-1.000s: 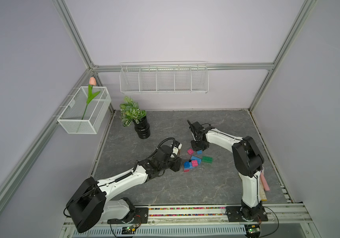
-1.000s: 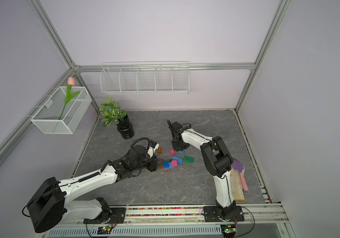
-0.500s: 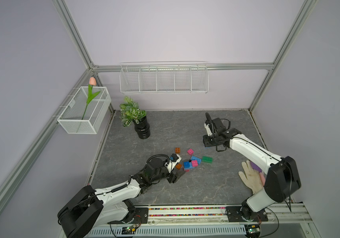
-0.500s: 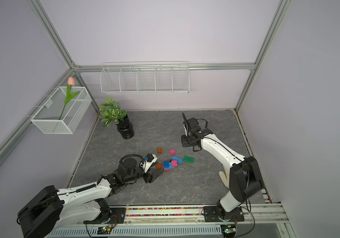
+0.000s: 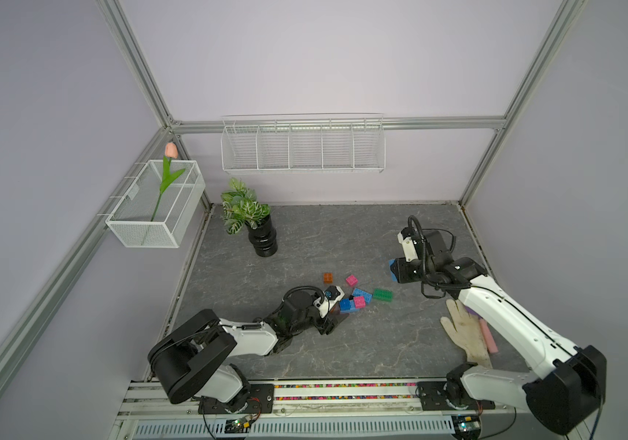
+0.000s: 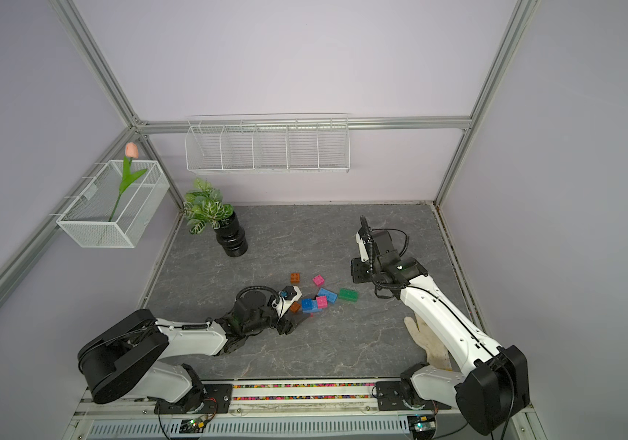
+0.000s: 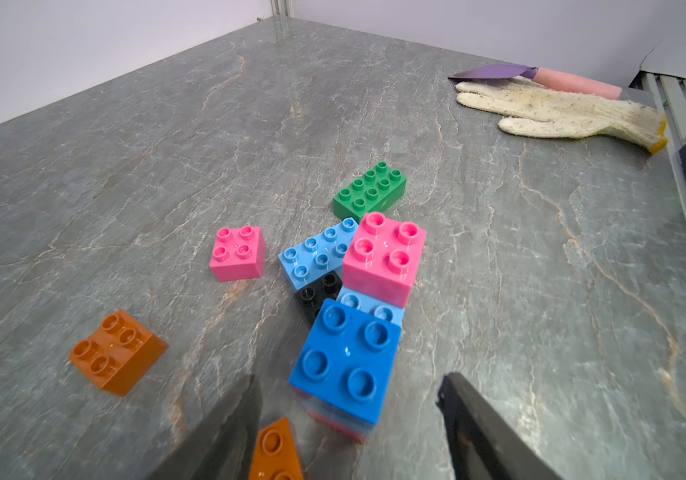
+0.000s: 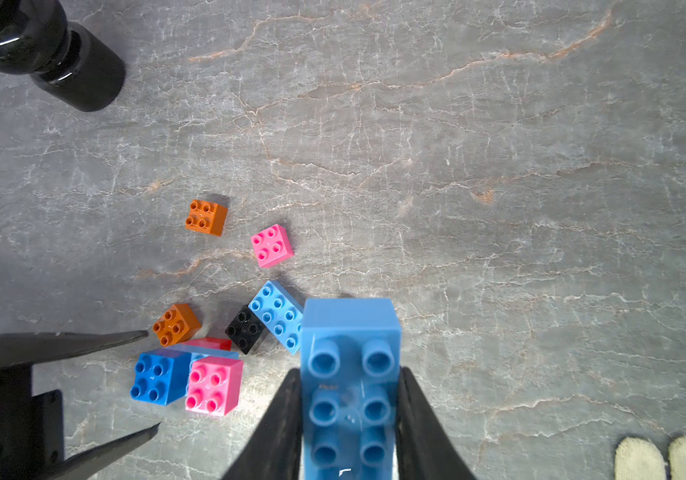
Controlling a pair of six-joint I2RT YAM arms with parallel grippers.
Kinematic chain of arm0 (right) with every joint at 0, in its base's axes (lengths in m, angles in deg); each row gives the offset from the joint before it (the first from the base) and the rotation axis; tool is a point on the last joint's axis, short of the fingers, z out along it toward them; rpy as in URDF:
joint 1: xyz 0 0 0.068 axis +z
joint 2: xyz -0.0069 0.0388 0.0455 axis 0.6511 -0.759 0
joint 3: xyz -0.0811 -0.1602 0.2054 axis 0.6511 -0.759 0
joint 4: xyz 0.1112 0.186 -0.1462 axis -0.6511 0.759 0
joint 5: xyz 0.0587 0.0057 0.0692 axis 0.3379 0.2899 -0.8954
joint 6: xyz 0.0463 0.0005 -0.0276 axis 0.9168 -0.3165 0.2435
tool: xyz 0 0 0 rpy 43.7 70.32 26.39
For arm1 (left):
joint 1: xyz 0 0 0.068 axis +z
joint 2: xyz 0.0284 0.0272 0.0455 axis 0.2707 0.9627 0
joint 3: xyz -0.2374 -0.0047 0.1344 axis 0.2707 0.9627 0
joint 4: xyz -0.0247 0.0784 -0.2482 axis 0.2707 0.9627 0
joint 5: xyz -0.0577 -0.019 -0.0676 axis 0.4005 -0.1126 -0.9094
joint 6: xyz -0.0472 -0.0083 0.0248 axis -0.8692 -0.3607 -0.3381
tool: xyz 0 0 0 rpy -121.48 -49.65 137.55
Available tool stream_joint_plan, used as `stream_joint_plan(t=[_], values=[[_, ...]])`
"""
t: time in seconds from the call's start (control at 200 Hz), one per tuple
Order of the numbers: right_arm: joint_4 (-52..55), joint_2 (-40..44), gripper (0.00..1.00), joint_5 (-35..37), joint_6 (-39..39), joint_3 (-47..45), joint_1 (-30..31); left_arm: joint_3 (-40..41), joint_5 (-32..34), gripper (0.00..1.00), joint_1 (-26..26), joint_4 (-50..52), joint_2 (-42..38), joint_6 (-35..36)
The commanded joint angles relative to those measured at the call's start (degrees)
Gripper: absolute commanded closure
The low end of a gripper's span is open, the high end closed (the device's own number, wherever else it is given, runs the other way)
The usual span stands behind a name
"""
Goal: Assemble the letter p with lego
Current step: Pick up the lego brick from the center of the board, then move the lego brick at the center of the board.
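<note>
The lego lies in a loose cluster mid-table: an orange square (image 5: 327,277), a pink square (image 5: 351,280), a light blue oblong (image 5: 362,294), a green oblong (image 5: 382,294) and a black square (image 7: 318,293). A blue square (image 7: 345,357) and a pink square (image 7: 383,253) sit on a light blue brick with red under it. My left gripper (image 7: 347,386) is open, its fingertips on either side of the blue square's near end without touching it; another orange brick (image 7: 275,449) lies by one finger. My right gripper (image 8: 349,374) is shut on a blue oblong brick (image 8: 349,395), raised to the right of the cluster.
A plant in a black pot (image 5: 263,238) stands at the back left. A white work glove (image 5: 466,335) and a pink-handled purple tool (image 5: 489,339) lie front right, under the right arm. Wire baskets hang on the back wall (image 5: 303,146) and the left wall (image 5: 156,213).
My right gripper carried the blue oblong brick away from the cluster to the right. My left gripper drew back toward the front of the cluster and opened wider.
</note>
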State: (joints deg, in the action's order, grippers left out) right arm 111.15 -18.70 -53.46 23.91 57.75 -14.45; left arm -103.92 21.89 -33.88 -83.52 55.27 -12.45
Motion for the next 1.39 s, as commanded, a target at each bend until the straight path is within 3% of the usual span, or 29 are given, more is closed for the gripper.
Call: stream_joint_plan(t=[0.0, 0.31, 0.46, 0.51, 0.6, 0.695, 0.905, 1.09, 1.24, 1.39], values=[[2.4, 1.8, 0.74, -0.3, 0.6, -1.7, -0.4, -1.7, -0.7, 0.29, -0.4, -7.0, 3.8, 2.1], [6.4, 4.8, 0.74, 1.8, 1.5, -2.2, -0.4, -1.4, -2.6, 0.3, -0.6, -20.3, 14.9, 0.5], [7.6, 5.8, 0.73, 2.2, 1.9, -2.2, -0.4, -0.8, -2.5, 0.36, -0.8, -24.2, 17.7, -0.5], [7.8, 5.9, 0.73, 2.1, 1.9, -2.2, -0.4, -0.7, -2.4, 0.41, -0.9, -24.6, 18.1, -0.6], [8.0, 5.9, 0.73, 2.0, 2.1, -2.1, -0.4, -0.5, -2.1, 0.63, -1.1, -24.2, 18.2, -0.7], [8.1, 5.7, 0.73, 1.5, 1.9, -1.9, -0.4, -0.1, -1.5, 0.77, -1.3, -24.2, 18.5, -0.5], [9.2, 5.7, 0.74, -0.3, -0.7, 0.1, -0.4, 0.2, -0.8, 1.0, -3.4, -23.0, 17.8, 1.9], [12.5, 6.9, 0.75, -0.1, -7.2, 4.9, -0.4, -2.6, -2.2, 1.0, -8.2, -15.4, 13.6, 7.2], [13.4, 9.1, 0.76, -3.3, -16.6, 7.5, -0.4, -8.9, -9.3, 1.0, -9.7, -6.4, 12.7, 10.0], [16.2, 8.4, 0.76, -2.5, -25.5, 11.5, -0.4, -12.4, -14.4, 1.0, -9.7, -11.1, 18.4, 10.2]])
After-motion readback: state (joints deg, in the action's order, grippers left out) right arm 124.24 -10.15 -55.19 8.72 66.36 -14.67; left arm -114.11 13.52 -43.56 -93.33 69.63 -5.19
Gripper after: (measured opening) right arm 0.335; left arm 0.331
